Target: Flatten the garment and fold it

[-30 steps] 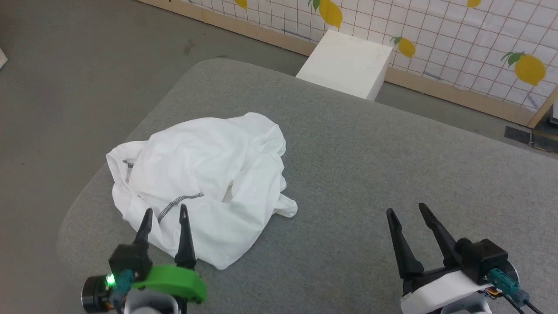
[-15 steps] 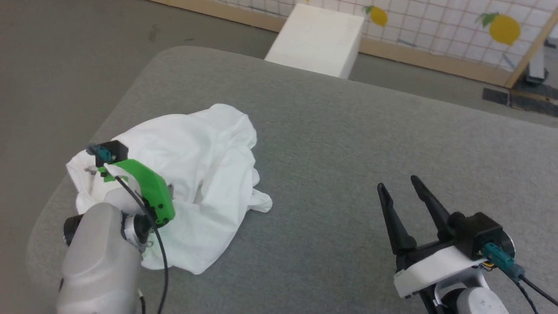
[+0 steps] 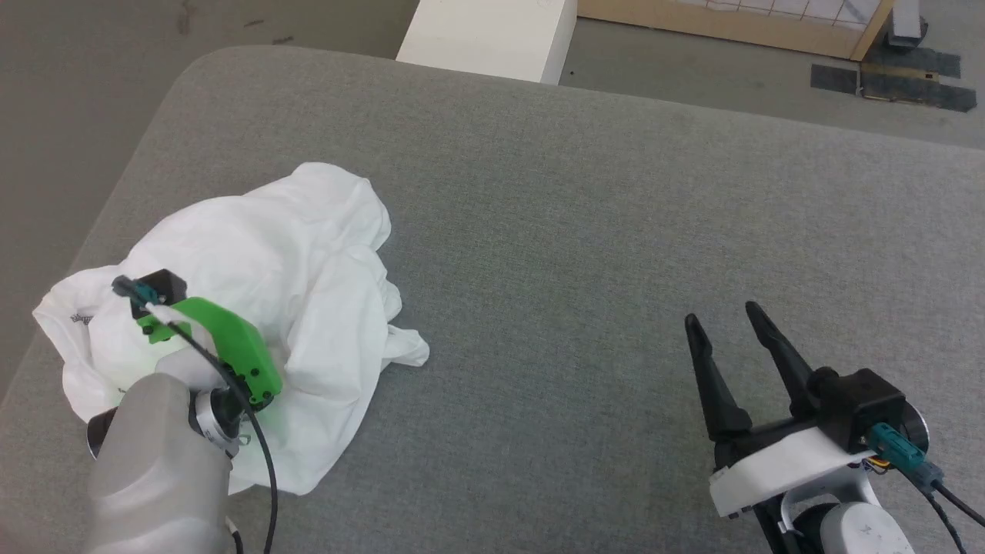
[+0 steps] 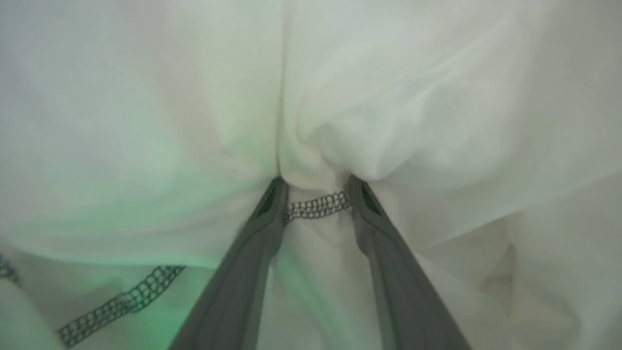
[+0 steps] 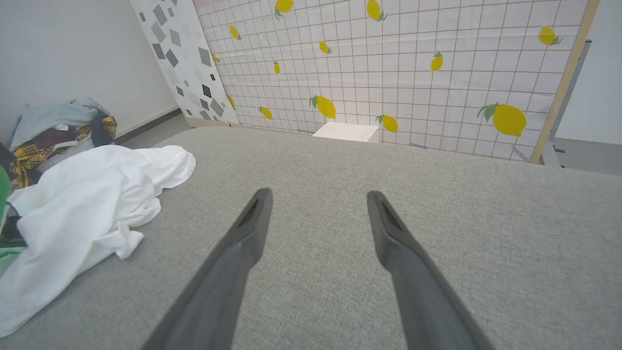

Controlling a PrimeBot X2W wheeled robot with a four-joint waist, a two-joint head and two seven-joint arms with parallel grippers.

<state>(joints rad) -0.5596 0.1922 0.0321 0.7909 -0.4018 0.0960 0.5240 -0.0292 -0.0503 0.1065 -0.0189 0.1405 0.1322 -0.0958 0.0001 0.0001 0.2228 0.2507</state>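
The left gripper [image 4: 313,187] has dropped from the near edge into the garment [image 3: 254,254], crumpled at the left end of the grey pad [image 3: 577,231]. Its 2 fingers straddle a stitched fold; whether they grip, I can't tell. The right gripper [image 3: 721,312] hovers spread wide, empty.

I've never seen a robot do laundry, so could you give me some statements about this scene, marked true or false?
1. The garment lies crumpled in a heap, not flattened. True.
2. The right gripper holds cloth. False: it is open over the bare grey surface, apart from the garment.
3. The left gripper presses its tips into the garment, dark stitching between them. True.
4. The white box sits on the grey surface. False: it stands beyond that surface's far edge.
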